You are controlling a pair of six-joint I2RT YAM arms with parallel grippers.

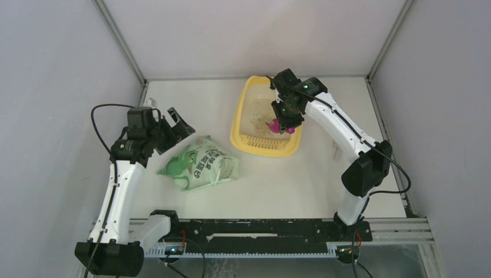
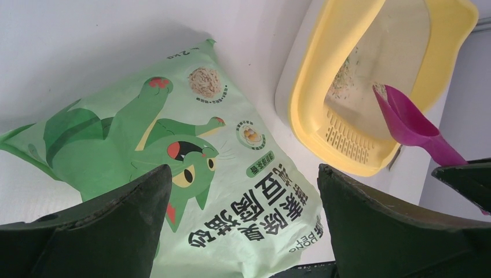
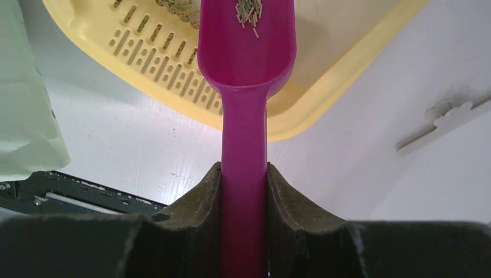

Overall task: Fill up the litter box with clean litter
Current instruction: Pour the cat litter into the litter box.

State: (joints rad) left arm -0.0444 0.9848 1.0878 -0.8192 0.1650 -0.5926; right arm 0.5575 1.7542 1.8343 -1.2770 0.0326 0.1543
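The right gripper (image 3: 243, 174) clamps the handle of the magenta plastic scoop (image 3: 246, 52) over the yellow rectangular plastic litter box (image 3: 315, 107), while the left gripper (image 2: 243, 179) gapes wide, empty, above the light green printed bag (image 2: 116, 133).

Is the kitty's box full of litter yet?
Not yet. Done: a thin sprinkle of litter lies in the yellow litter box, most of its floor bare. In hand: the right gripper holds the pink scoop over the box, a few grains in it. Left: much more litter is needed; the left gripper hangs open above the green bag.
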